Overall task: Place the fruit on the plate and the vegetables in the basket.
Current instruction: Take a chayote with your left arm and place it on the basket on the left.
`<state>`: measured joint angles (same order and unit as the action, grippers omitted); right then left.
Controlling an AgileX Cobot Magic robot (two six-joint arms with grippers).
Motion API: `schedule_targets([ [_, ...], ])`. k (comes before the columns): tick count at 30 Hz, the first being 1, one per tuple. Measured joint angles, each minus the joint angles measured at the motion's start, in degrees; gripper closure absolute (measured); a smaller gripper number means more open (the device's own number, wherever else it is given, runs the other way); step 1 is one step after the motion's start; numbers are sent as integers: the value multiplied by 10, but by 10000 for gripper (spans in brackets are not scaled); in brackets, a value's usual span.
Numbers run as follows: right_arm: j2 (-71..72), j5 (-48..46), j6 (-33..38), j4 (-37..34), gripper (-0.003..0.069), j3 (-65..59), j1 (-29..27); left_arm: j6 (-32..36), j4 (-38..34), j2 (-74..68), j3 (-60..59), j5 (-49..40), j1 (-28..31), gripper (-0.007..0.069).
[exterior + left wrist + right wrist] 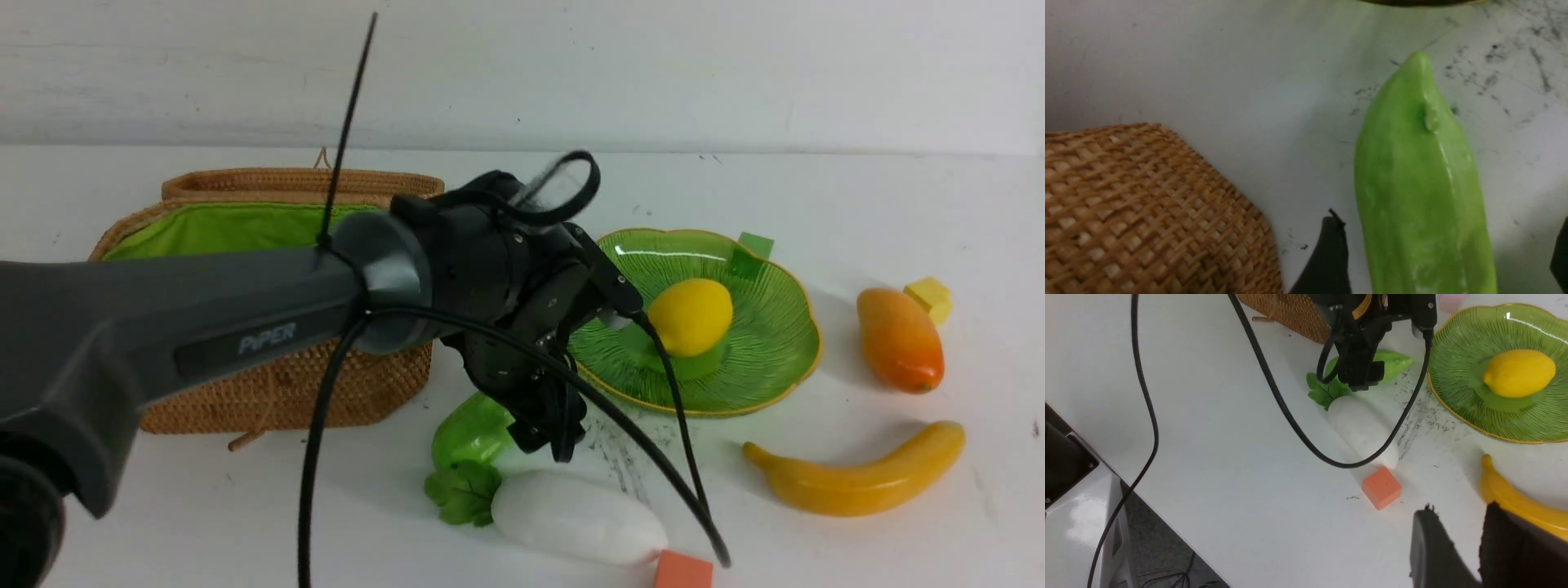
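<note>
"What lies where on your table (898, 212)?"

"My basket (286, 392) stands to the left, the plate (775, 343) right of it, with the lemon (691, 317) on it."

"And the gourd (469, 433)?"

"Between basket and radish (580, 517), which lies nearer me."

"Further right?"

"The mango (900, 339), right of the plate; the banana (865, 478) lies before both."

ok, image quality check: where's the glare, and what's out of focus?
Front: sharp white glare streak on the green plate. Left wrist: gripper fingers blurred, dim light, soft shadow beside the gourd. Right wrist: gripper fingertips soft, radish crisp.
</note>
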<state>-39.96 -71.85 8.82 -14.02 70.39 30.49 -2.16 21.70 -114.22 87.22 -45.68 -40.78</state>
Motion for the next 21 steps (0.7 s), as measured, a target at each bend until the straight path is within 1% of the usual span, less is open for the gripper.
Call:
schedule_targets([
  [3, 0, 0, 0, 0, 465, 0, 0, -14, 14, -9, 1, 11, 0, -14],
  [6, 0, -1, 1, 0, 465, 0, 0, -19, 21, -26, 2, 29, 0, 42],
  [9, 0, -1, 1, 0, 465, 0, 0, -20, 21, -39, 2, 35, 4, 71],
  [14, 0, -1, 2, 0, 465, 0, 0, -22, 6, -54, 2, 34, 19, 81],
  [17, 0, -1, 6, 0, 465, 0, 0, -22, -20, -57, 2, 33, 27, 92],
  [19, 0, -1, 12, 0, 465, 0, 0, -22, -32, -57, 2, 34, 28, 134],
  [20, 0, -1, 12, 0, 465, 0, 0, -22, -34, -57, 2, 34, 28, 139],
  [21, 0, -1, 15, 0, 465, 0, 0, -22, -38, -57, 3, 34, 28, 178],
])
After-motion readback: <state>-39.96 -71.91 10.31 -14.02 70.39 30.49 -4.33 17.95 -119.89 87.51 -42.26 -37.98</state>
